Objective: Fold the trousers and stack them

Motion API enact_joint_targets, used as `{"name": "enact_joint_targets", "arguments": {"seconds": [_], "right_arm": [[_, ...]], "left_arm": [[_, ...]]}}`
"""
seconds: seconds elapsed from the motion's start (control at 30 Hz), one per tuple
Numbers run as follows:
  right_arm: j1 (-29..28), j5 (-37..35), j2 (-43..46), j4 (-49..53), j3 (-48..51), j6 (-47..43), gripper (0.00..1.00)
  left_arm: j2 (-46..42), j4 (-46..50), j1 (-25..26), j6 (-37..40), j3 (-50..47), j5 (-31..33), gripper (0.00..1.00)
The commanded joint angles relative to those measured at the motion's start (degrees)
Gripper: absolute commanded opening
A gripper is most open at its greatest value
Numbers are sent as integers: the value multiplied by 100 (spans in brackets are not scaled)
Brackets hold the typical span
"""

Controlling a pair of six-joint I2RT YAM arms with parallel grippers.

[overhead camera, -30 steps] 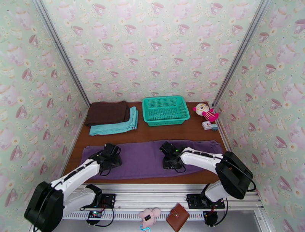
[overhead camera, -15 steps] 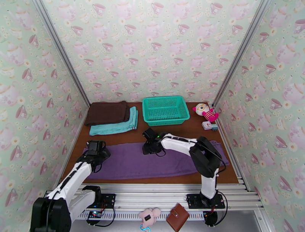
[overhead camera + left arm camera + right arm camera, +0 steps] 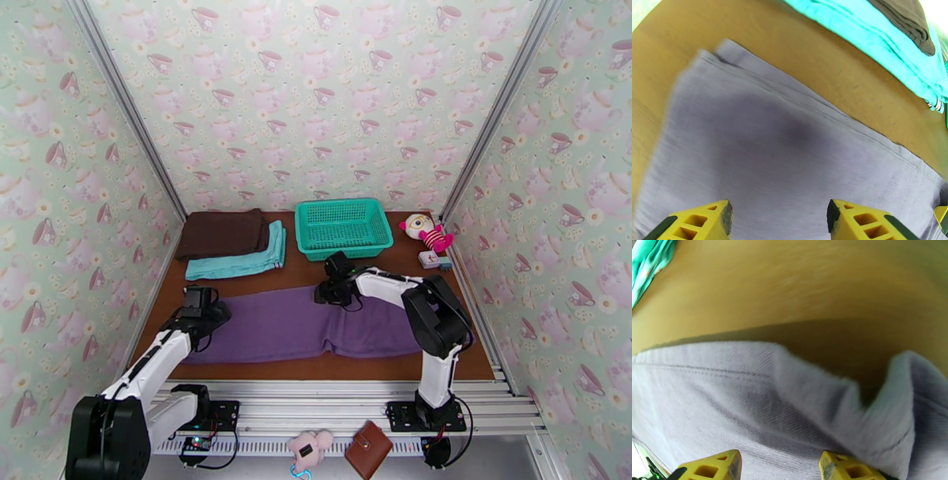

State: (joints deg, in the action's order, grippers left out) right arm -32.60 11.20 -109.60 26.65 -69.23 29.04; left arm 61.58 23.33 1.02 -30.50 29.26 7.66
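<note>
**A:** So, from above, where are the trousers (image 3: 300, 328)?

**B:** Flat on the table, on the arms' side of the teal basket (image 3: 344, 229). Their long axis runs side to side, past both ends of the basket and further to its left.

**A:** And the arms?

**B:** The left gripper (image 3: 201, 304) hangs over the cloth end well left of the basket. The right gripper (image 3: 332, 290) is at the cloth's far edge, just in front of the basket's near rim.

**A:** Left wrist view?

**B:** Its yellow fingers (image 3: 703, 223) stand apart over smooth purple cloth, with nothing between them.

**A:** Right wrist?

**B:** That gripper's fingers (image 3: 717, 467) are also spread, holding nothing, with cloth lying under the gap. A ruck (image 3: 904, 405) rises beside them.

**A:** What matters next?

**B:** I'd say an end-to-end fold along that long axis. The left gripper is nearer an end, and the right is mid-length.
</note>
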Motion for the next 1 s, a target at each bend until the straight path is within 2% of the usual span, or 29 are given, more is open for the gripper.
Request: {"name": "enact_joint_targets", "arguments": {"seconds": [0.0,0.07,0.2,0.33,0.47,0.63,0.97], "right_arm": [[199,-695,-117,644,188,-283,58],[151,-922,62,630,147,-464,58],[-153,-901,511,342,152,-839,58],[-336,-348,631,8,36,-1141,58],[-338,-272,706,-266,152,-1405,58],[-344,104,823,-994,631,-1385,58],[-344,341,735,-930,623,-1441,58]], "left_arm": [[115,6,-88,125,355,-74,67],[164,69,-147,144,493,33,67],[370,274,-419,290,798,244,67],[777,355,-855,621,1183,275,64],[1275,373,-1153,703,1441,205,60],[1608,76,-1171,714,1487,378,59],[2844,-149,-1218,793,2095,98,52]]}}
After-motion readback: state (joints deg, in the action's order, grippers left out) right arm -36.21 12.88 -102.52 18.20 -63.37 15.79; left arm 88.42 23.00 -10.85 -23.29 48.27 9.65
